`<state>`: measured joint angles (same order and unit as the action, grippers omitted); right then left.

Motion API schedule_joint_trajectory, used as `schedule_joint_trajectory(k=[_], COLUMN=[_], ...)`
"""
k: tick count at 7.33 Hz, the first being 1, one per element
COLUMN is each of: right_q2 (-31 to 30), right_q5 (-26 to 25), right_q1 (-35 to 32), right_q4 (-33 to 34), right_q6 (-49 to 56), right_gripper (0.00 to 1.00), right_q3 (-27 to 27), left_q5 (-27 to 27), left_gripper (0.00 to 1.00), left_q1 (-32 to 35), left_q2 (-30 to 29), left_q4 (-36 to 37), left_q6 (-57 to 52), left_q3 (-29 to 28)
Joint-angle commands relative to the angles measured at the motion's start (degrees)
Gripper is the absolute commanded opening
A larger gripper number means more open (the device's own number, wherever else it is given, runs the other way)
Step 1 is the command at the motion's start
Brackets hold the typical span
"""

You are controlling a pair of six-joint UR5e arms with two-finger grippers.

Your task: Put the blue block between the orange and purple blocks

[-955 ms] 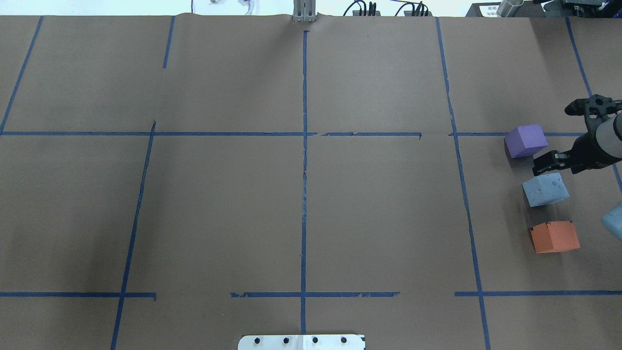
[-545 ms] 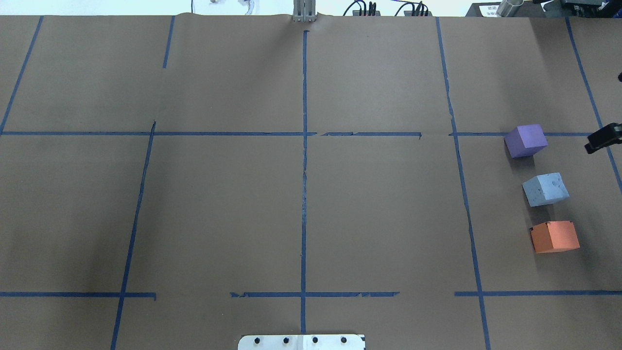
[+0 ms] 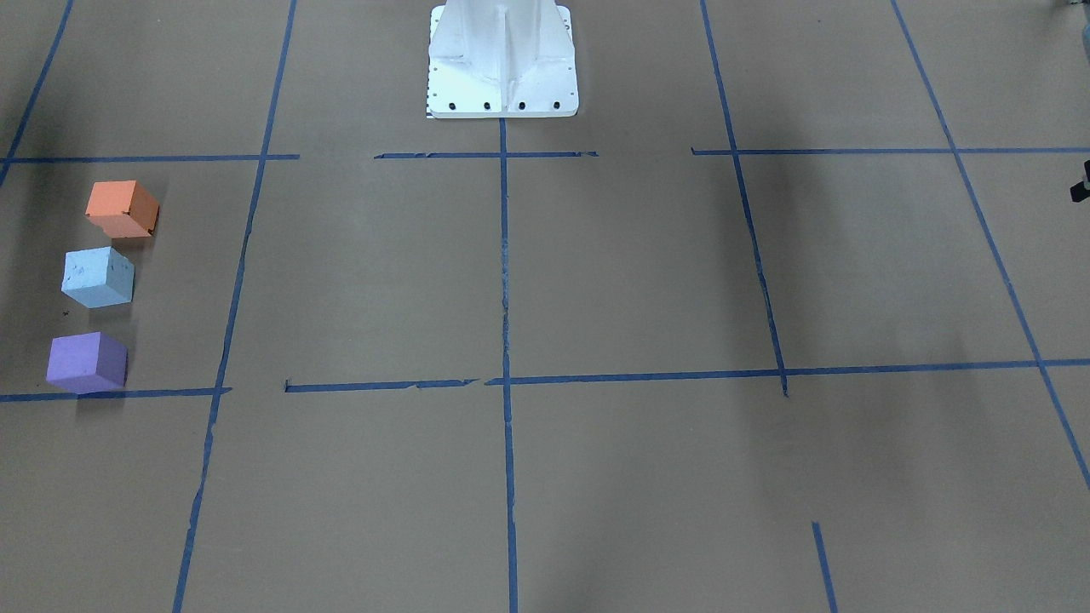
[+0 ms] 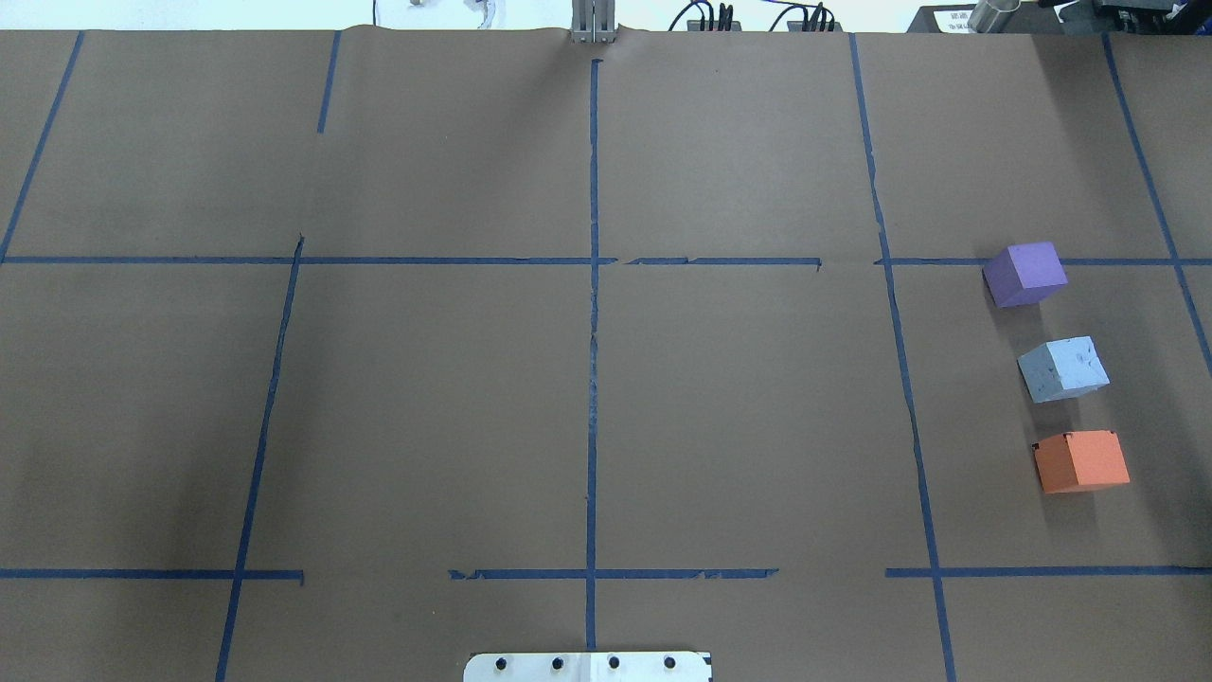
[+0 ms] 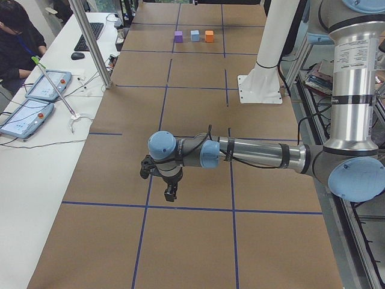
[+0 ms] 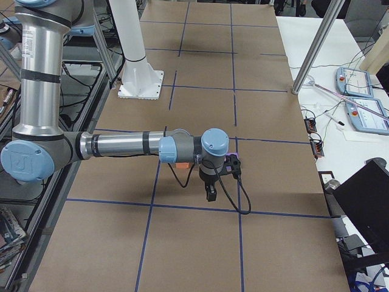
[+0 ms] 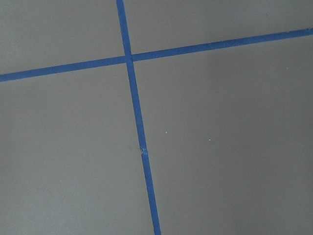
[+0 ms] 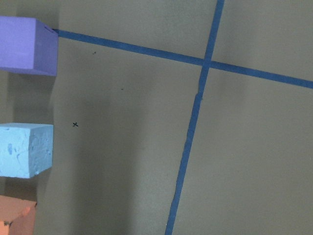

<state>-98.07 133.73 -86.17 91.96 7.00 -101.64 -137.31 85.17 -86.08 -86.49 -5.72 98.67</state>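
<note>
Right arm (image 6: 121, 145): seen only in the right side view. Upper link upright, forearm stretched out level over the table (image 4: 757, 426), wrist bent down. Right gripper (image 6: 220, 176) hangs well above the paper; its fingers stand wide open, and its wrist camera shows no fingers.

Left arm (image 5: 258, 153): same pose in the left side view, forearm level, wrist down. Left gripper (image 5: 159, 180) sits above a tape crossing, well apart from the blocks at the far end of the table. Its fingers stand wide open too.

Blue block (image 4: 1062, 368) rests on the table between the purple block (image 4: 1024, 273) and the orange block (image 4: 1081, 461), with a gap on each side and nothing touching. The three form a slightly slanted row on the robot's right side. No gripper touches them. In the right wrist view all three sit at the frame's left edge, so the right gripper is off to one side of the row, not over it.

All three are cubes. Blue is pale, foam-like, with a pitted, speckled face. Purple is matte and smooth, with a corner at a tape line (image 8: 132, 49). Orange is matte with small dark marks on one top edge. The table is covered in brown paper gridded with blue tape (image 4: 593, 379). A white base plate (image 3: 502, 60) stands at the robot's end.
</note>
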Motion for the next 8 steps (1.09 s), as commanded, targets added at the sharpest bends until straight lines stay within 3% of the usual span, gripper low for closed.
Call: schedule_joint_trajectory(k=[1,8], right_q2=[-0.7,0.4], right_q5=[0.3,0.6], right_q1=[-0.9,-0.8], right_q4=[0.3,0.2], right_q6=[0.1,-1.7], right_gripper=[1.0,1.0], right_q3=[0.6,0.6], left_q5=[0.3,2.3], left_gripper=[1.0,1.0], left_q1=[0.3,0.7], left_q2=[3.0,3.8], left_q4=[-2.4,-3.0], left_q6=[-0.1,0.1], left_q3=[-0.1,0.5])
